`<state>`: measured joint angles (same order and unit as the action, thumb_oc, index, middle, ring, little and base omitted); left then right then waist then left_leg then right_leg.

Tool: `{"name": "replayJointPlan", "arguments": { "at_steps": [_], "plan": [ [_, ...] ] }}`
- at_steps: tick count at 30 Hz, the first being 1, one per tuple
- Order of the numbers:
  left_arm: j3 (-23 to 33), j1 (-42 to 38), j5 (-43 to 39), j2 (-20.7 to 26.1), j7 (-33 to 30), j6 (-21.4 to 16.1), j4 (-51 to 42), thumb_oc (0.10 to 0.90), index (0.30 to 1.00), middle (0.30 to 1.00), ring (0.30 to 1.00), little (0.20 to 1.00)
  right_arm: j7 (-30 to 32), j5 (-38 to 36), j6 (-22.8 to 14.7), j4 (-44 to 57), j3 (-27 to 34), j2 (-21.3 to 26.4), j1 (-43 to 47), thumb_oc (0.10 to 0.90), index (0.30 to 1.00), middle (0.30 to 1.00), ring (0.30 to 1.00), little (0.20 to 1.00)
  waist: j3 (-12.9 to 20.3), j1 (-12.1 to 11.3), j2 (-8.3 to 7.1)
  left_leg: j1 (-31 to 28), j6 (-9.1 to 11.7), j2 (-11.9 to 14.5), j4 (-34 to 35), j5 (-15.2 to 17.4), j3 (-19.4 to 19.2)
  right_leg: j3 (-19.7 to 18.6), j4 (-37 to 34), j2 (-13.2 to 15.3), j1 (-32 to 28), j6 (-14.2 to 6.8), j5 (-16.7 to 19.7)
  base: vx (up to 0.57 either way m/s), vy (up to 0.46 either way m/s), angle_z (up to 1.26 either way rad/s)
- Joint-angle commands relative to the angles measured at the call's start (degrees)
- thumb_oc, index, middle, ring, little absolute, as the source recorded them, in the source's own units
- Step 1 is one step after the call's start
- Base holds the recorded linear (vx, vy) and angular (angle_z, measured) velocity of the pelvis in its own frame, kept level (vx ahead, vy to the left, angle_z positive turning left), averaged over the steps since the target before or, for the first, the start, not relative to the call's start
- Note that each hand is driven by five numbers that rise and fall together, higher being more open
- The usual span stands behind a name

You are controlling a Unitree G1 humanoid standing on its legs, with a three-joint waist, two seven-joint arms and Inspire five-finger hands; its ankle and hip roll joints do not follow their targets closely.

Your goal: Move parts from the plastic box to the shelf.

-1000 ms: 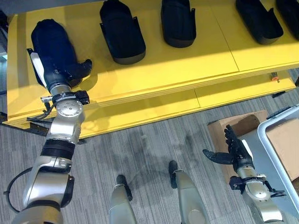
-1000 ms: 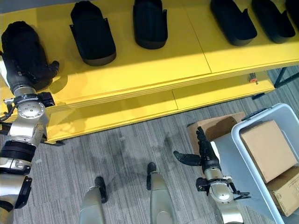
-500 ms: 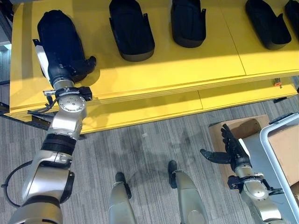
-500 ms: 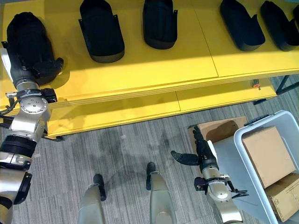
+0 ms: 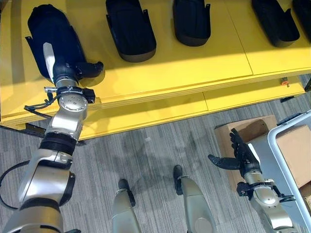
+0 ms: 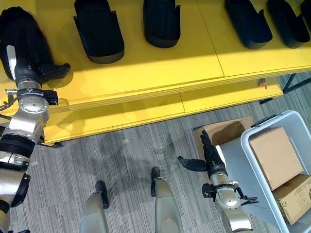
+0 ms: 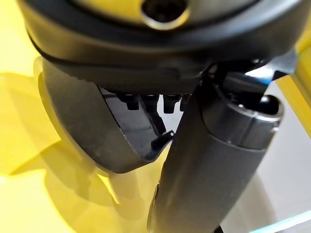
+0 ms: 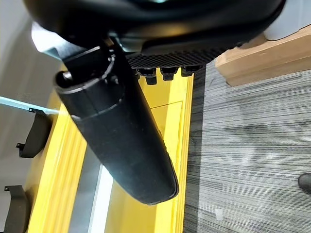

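Note:
A black moulded part (image 5: 48, 29) lies at the left end of the yellow shelf (image 5: 170, 73). My left hand (image 5: 65, 73) rests on the part's near end with straight fingers, and its thumb (image 7: 209, 160) sticks out sideways, clear of the part. The part's hollow shell (image 7: 87, 131) shows just past the fingertips. My right hand (image 6: 211, 160) hangs open and empty high over the floor, next to the grey plastic box (image 6: 236, 162). Cardboard boxes (image 6: 274, 155) lie inside the plastic box.
Several more black parts (image 5: 130, 29) (image 5: 192, 22) (image 5: 274, 19) lie in a row along the back of the shelf. A lower yellow ledge (image 5: 146, 111) juts out in front. An open cardboard box (image 6: 223, 133) sits on the carpet beside the plastic box.
The view has shifted a little. My left hand has pushed the leftmost part farther back and to the left on the shelf. The right hand has not moved.

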<state>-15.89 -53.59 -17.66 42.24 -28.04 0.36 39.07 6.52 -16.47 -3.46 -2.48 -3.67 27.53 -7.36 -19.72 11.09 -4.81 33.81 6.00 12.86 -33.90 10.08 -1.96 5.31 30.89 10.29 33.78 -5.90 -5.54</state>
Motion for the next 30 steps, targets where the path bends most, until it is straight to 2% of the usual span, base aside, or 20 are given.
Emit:
{"name": "replayJointPlan", "arguments": {
  "at_steps": [1,14,18,30],
  "plan": [
    [-0.95,-7.01,-0.57,3.05,-0.08,-2.7,2.31,0.9,1.0,1.0,1.0,1.0,0.89,-0.88,-3.76,5.26,4.64,4.56,-0.53,0.9,1.0,1.0,1.0,1.0,4.3,0.18,0.01,-0.89,-2.88,1.1,1.79,-0.26,-0.36,-3.97,-3.19,1.71,-6.75,-2.36,-2.44,0.0,0.0,0.0],
    [0.08,-8.14,0.34,3.81,-0.79,0.14,8.22,0.9,1.0,1.0,1.0,1.0,0.65,-0.97,-2.88,5.62,4.49,4.8,-1.34,0.9,1.0,1.0,1.0,1.0,4.36,0.09,-0.4,-0.22,-3.13,1.21,0.94,0.15,-0.31,-4.14,-3.47,1.64,-6.43,-2.33,-2.19,0.0,0.003,-0.01],
    [-0.96,-7.41,5.48,5.72,0.44,2.08,9.18,0.9,1.0,1.0,1.0,1.0,0.11,-0.98,-2.7,5.44,4.97,5.03,-1.73,0.9,1.0,1.0,1.0,1.0,4.34,-0.19,-0.32,-0.25,-3.12,1.1,1.01,0.09,-0.23,-4.13,-3.41,1.78,-6.54,-2.34,-2.09,0.0,0.0,0.0],
    [-3.58,-6.95,14.89,10.38,4.5,3.7,8.18,0.9,1.0,1.0,1.0,1.0,-1.07,-1.09,-2.78,5.64,6.93,5.07,-2.23,0.9,1.0,1.0,1.0,1.0,4.12,-0.79,-0.21,-0.05,-3.15,0.76,1.16,-0.01,-0.09,-3.67,-3.7,1.87,-6.75,-2.43,-1.8,0.0,0.0,0.0]
  ]
}}
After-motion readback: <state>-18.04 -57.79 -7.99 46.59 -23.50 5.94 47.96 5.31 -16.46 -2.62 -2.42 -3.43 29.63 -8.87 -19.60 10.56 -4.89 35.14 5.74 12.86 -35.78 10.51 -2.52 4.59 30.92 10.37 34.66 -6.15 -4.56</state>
